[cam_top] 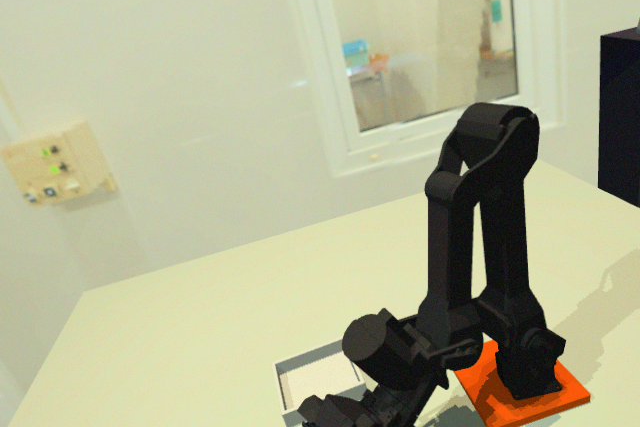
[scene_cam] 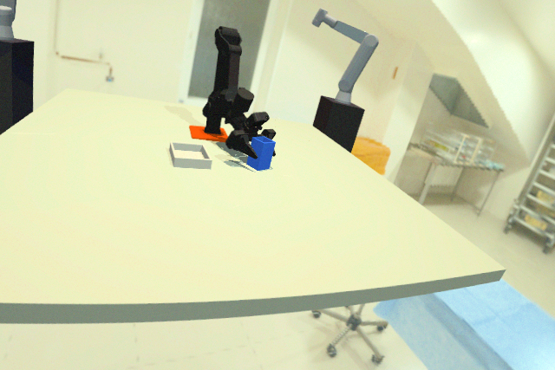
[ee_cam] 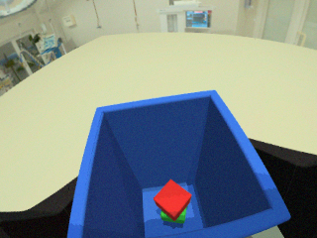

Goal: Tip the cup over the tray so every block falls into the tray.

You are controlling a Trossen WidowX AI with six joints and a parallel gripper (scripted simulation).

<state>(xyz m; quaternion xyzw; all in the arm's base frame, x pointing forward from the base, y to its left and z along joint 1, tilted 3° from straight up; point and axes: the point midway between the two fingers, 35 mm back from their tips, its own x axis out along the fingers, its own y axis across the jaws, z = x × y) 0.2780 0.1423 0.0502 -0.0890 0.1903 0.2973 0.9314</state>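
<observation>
Around the square blue cup, the black two-fingered hand stands apart, with lifting and pouring left.

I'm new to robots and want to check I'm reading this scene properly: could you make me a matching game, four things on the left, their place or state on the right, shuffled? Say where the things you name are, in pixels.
1. Blue cup (scene_cam: pixel 260 153) (ee_cam: pixel 158 130)
2. Red block (ee_cam: pixel 171 198)
3. Shallow tray (cam_top: pixel 287 414) (scene_cam: pixel 192 163)
4. Gripper (scene_cam: pixel 262 153)

A. On the table, with no blocks seen in it
B. Open, fingers either side of something
C. Upright on the table
D. Inside a container, above something green

Pairs: 1-C, 2-D, 3-A, 4-B
</observation>
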